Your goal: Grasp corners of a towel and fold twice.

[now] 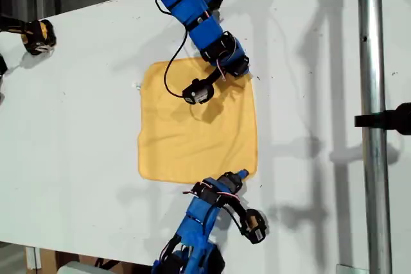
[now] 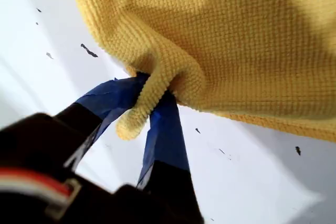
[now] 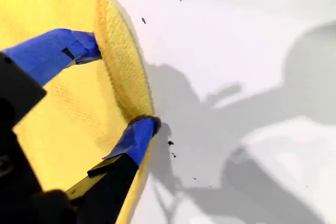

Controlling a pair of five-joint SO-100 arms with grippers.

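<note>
my first gripper [image 2: 152, 100]: jaws pinch towel [image 1: 192, 126] corner | my second gripper [image 3: 118, 87]: jaws wide, straddling towel edge | no readable writing

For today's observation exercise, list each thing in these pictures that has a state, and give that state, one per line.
towel: spread flat on the white table, not yet folded, one corner bunched.
my first gripper: shut on a pinched corner of the towel.
my second gripper: open, jaws straddling the towel's edge.

No legible text or labels anywhere
</note>
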